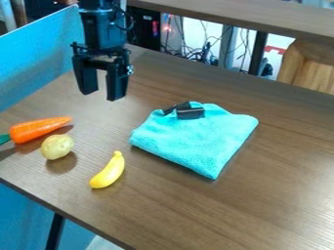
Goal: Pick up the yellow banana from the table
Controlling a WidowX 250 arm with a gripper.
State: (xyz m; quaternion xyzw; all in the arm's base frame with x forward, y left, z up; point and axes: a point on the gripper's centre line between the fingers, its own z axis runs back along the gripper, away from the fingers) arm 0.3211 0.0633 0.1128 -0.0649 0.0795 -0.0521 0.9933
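Arm (102, 24) comes in from top edge, hangs straight down, claw (102, 95) above table (274, 195), fingers spread wide, nothing gripped. In view: carrot (40, 130) and potato (57, 147) below-left of claw, banana (108, 172) below it, folded cloth (196, 141) below-right, black bits (190, 113) on cloth's claw-side edge

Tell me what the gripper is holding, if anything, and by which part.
Nothing is held: the gripper hangs above the table, jaws apart with nothing between them.
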